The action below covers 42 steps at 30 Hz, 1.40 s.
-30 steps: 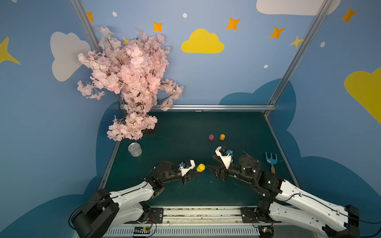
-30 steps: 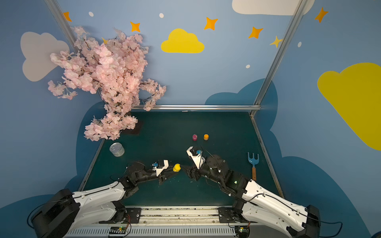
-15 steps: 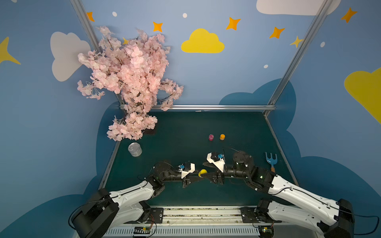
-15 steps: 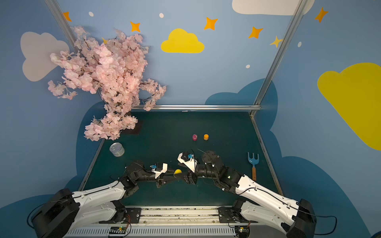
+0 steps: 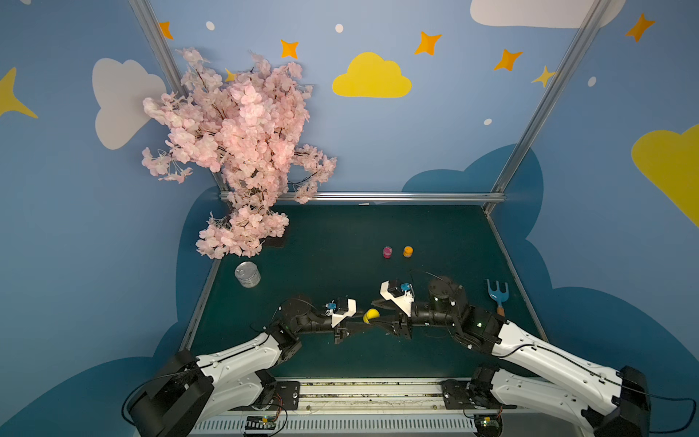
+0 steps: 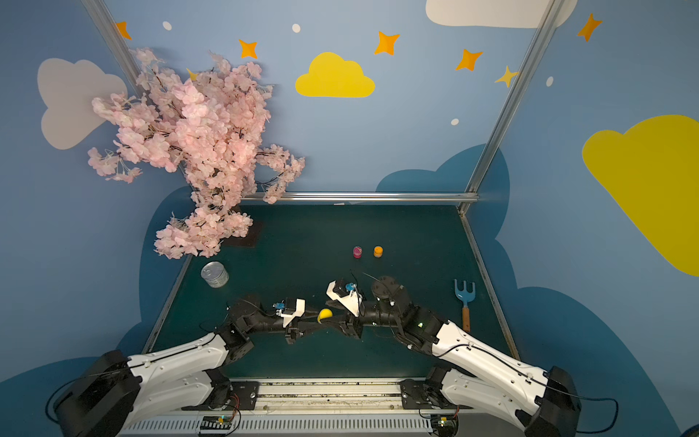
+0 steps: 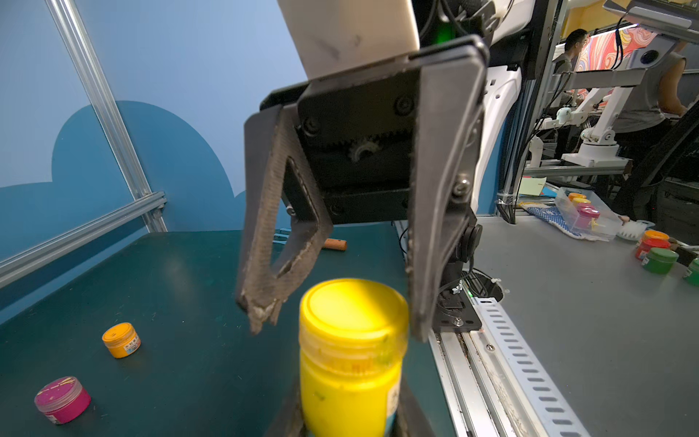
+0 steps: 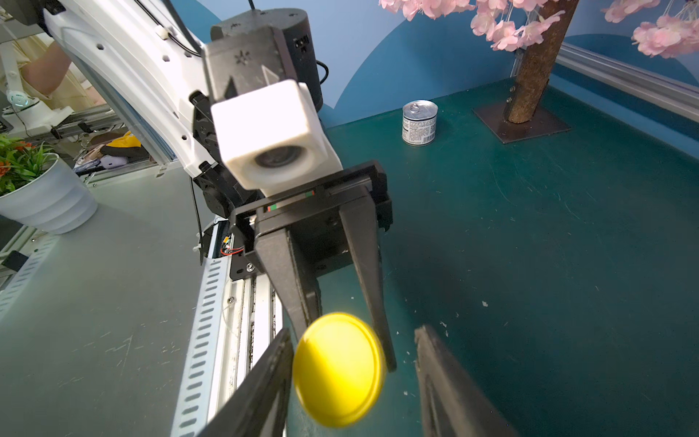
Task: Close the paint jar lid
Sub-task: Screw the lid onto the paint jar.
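Observation:
The yellow paint jar (image 5: 371, 315) (image 6: 325, 314) is held off the green table near the front edge, between the two arms. My left gripper (image 7: 350, 420) is shut on the jar's body (image 7: 348, 393). The yellow lid (image 7: 353, 306) (image 8: 338, 369) sits on the jar's mouth. My right gripper (image 8: 353, 340) (image 5: 376, 313) faces the left one and straddles the lid. One of its fingers (image 8: 264, 382) touches the lid's rim. The other finger (image 8: 446, 382) stands a gap away, so the jaws are open.
A pink jar (image 5: 387, 252) and an orange jar (image 5: 407, 251) stand further back on the table. A tin can (image 5: 247, 275) is at the left, under the cherry tree (image 5: 242, 143). A blue rake (image 5: 498, 295) lies at the right. The slotted rail (image 7: 503, 340) runs along the front edge.
My right gripper has swung left onto the jar's lid and its jaws have narrowed around it. The left gripper has kept its hold on the jar and dipped slightly.

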{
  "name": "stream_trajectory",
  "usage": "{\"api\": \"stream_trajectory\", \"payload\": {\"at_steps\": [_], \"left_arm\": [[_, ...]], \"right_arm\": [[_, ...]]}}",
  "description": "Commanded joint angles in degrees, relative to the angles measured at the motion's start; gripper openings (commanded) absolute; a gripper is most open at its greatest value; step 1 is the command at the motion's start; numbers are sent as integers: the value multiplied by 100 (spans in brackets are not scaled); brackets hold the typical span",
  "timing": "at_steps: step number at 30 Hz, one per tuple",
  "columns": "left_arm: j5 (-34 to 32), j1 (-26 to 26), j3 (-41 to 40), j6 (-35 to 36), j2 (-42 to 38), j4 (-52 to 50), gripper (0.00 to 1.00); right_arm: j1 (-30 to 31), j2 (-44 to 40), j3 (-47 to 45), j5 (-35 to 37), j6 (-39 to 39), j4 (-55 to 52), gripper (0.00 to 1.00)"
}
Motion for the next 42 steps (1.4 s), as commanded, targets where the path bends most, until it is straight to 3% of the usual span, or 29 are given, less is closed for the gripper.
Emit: {"api": "stream_trajectory", "payload": {"at_steps": [1, 13, 24, 31, 42], "left_arm": [[-42, 8, -34, 21, -49, 104, 28], [-401, 7, -63, 47, -192, 87, 28], [-1940, -50, 259, 315, -843, -312, 27], [-2995, -150, 533, 675, -717, -102, 27], [-5027, -264, 1394, 1027, -24, 304, 26]], "right_arm": [[-14, 31, -6, -43, -21, 32, 49], [-14, 114, 19, 84, 78, 73, 23], [-5, 507, 348, 462, 577, 100, 1], [189, 833, 607, 1179, 1344, 173, 0], [677, 1501, 966, 3293, 2831, -149, 0]]}}
